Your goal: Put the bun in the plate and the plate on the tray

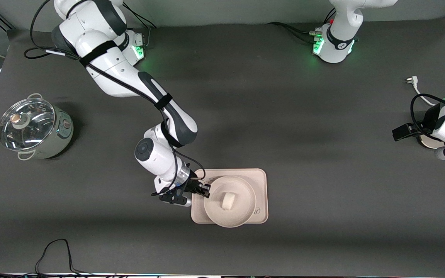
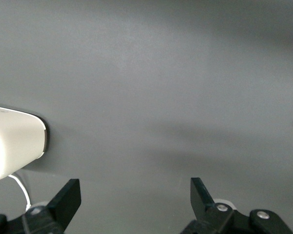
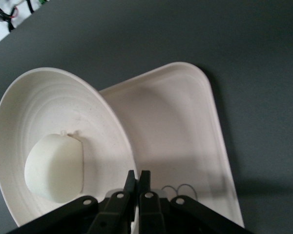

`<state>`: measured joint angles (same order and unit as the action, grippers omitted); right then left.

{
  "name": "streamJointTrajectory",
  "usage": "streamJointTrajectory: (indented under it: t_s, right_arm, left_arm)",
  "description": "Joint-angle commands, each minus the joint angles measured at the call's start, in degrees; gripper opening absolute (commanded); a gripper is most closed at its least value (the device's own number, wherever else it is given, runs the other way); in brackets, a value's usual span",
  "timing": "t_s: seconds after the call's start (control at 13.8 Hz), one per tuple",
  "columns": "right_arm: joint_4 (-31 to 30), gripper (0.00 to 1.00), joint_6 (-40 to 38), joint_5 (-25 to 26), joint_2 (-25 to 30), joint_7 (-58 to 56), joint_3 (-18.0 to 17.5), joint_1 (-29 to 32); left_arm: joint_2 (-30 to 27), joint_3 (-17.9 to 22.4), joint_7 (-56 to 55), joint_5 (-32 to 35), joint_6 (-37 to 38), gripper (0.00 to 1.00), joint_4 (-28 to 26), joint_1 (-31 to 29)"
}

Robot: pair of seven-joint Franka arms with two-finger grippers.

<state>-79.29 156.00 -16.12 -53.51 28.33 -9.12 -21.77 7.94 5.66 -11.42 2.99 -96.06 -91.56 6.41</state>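
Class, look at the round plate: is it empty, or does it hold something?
Not empty. The bun lies in the plate, which is over the tray, while the right gripper is shut on the plate's rim.

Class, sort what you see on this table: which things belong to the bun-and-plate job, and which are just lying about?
Part of the job:
bun, in the plate
plate, held over the tray
tray
right gripper, shut on the plate's rim
left gripper, open, waiting

Just lying about:
lidded pot
white plug and cable

Front view: high, looking down across the whole table point(image 1: 323, 154). Right wrist: close over plate point(image 3: 49, 97) and tray point(image 3: 185, 136), shared with front. Left wrist: high over the table.
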Motion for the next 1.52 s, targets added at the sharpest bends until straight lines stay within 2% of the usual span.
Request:
streamJointTrajectory:
  t_s: [0.0, 0.07, 0.15, 0.22, 0.51, 0.65, 0.73, 0.94, 1.09, 1.45]
  right_arm:
    - [2.7, 0.0, -0.8, -0.3, -2.6, -0.6, 0.1, -0.1]
    - [2.6, 0.34, -0.8, -0.3, -2.7, -0.6, 0.1, -0.1]
    - [2.6, 0.92, -0.6, -0.4, -2.6, -0.6, 0.1, -0.2]
    - [2.7, 1.0, -0.5, -0.4, -2.3, -0.6, 0.0, -0.2]
    - [2.6, 1.0, -2.9, 1.1, 1.4, -0.6, 1.0, -0.3]
    - [2.8, 1.0, -11.7, 4.7, 6.5, -0.6, 1.8, 0.0]
    - [2.6, 1.0, -15.2, 5.8, 9.5, -1.0, 3.4, -0.1]
    - [-0.6, 1.0, -26.0, 6.1, 20.2, -3.6, 6.1, 0.0]
    - [-6.5, 1.0, -30.9, 5.9, 28.2, -8.5, 9.5, 0.1]
    - [-32.6, 1.0, -33.1, 5.5, 53.3, -21.4, 21.0, 0.0]
  left_arm:
    - [0.7, 0.4, 0.2, 0.2, 1.0, 1.0, 1.6, 0.6]
    - [0.4, 0.4, 0.1, 0.2, 1.5, 1.0, 1.6, 0.5]
    - [0.1, 0.5, 0.3, 0.2, 1.8, 1.0, 1.6, 0.4]
    - [0.1, 0.5, 0.3, 0.2, 1.8, 1.0, 1.6, 0.4]
    - [0.3, 0.5, 0.3, 0.3, 1.6, 1.0, 1.6, 0.5]
    - [0.5, 0.5, 0.3, 0.3, 1.7, 1.0, 1.6, 0.6]
    - [0.6, 0.5, 0.3, 0.3, 1.6, 1.0, 1.6, 0.7]
    - [0.7, 0.5, 0.3, 0.3, 1.4, 1.0, 1.6, 0.8]
    - [0.7, 0.5, 0.3, 0.3, 1.6, 1.0, 1.4, 0.8]
    - [0.6, 0.3, 0.0, -0.3, 1.0, 1.0, 1.2, 1.0]
